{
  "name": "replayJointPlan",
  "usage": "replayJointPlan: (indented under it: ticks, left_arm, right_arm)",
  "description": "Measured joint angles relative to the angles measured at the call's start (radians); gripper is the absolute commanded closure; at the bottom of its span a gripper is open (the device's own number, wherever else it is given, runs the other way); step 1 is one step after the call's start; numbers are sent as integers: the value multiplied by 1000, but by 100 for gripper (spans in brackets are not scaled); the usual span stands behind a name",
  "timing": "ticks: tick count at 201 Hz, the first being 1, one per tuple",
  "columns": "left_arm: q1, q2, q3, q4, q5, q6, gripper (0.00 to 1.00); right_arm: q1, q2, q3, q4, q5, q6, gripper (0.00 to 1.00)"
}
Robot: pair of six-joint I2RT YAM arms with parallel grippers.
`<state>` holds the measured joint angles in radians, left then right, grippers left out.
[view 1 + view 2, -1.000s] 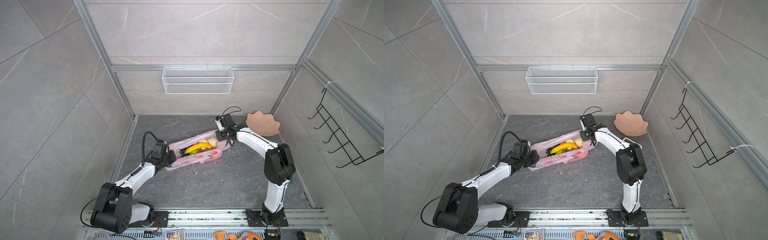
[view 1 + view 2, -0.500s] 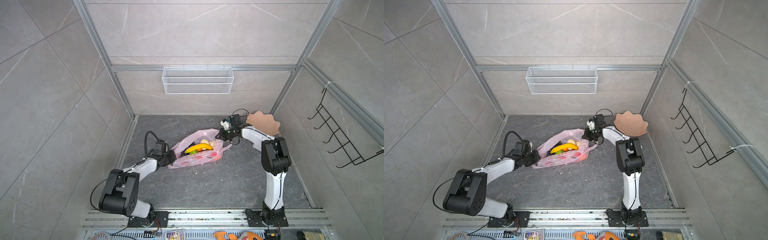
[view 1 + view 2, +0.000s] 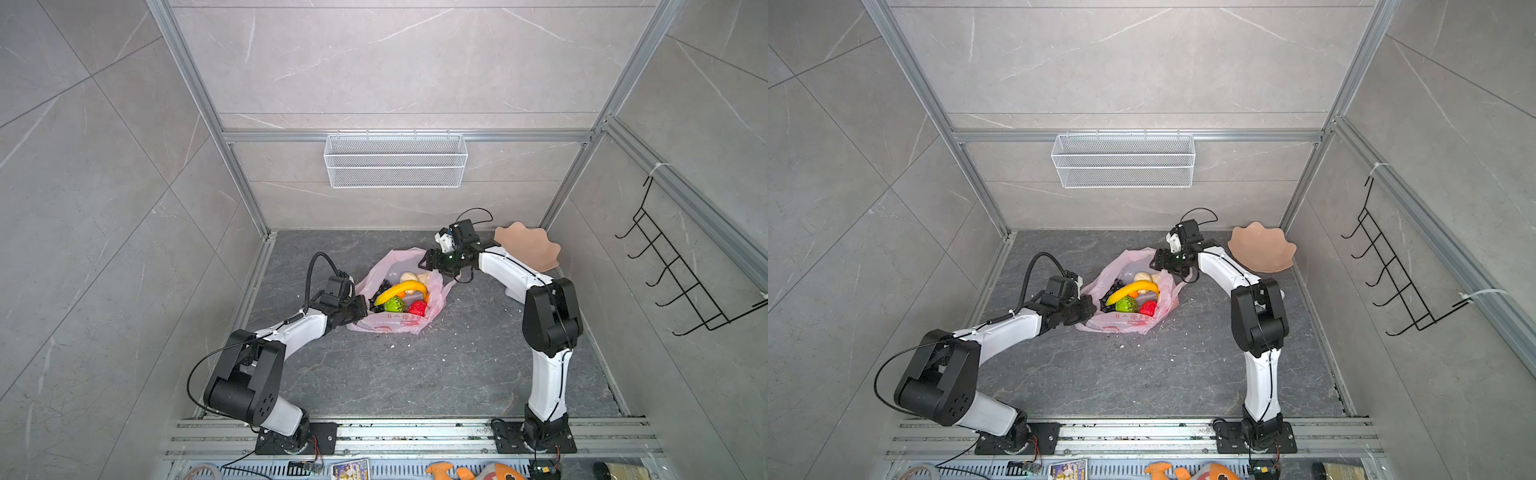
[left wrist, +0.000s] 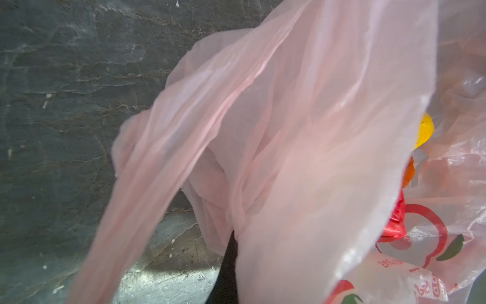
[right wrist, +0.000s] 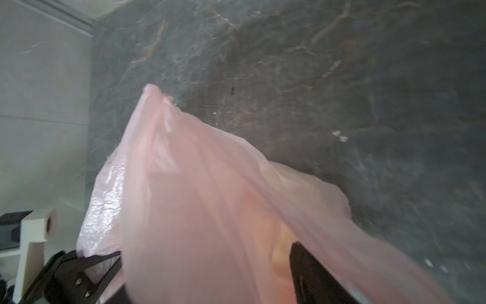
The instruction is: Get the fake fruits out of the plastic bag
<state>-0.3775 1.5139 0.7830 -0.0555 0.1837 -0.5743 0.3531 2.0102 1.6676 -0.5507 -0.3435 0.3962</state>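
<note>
Broadly, the plastic bag (image 3: 397, 326) lies open-mouthed on the grey floor between both grippers. The left gripper (image 3: 360, 309) is clamped tight on the bag's rim. At the opposite rim the right gripper (image 3: 429, 262) has its dark fingers (image 5: 311, 271) spread apart, with pink film draped loosely between them. Inside the bag, just beyond the left gripper, lie a yellow banana (image 3: 401, 288), cream lumpy pieces (image 3: 409, 276), black grapes (image 3: 380, 291), a green piece (image 3: 395, 304) and a red apple (image 3: 417, 308). Red lettering (image 4: 389, 263) on the bag is too blurred to read.

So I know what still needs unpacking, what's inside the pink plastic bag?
Inside the plastic bag: yellow banana, green piece, red fruit, dark grapes, cream lumps. Anything beneath them is covered.
</note>
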Motion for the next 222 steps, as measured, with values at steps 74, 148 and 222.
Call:
replayJointPlan:
  ticks: [74, 148, 222]
  left_arm:
    - [-47, 0, -30, -4, -48, 0, 100]
    - [-57, -1, -45, -5, -81, -12, 100]
    - [-64, -1, -70, 21, -72, -85, 100]
  right_arm:
    - [313, -178, -60, -217, 591, 57, 25]
    - [319, -66, -133, -298, 783, 136, 59]
    - [153, -310, -562, -8, 550, 206, 99]
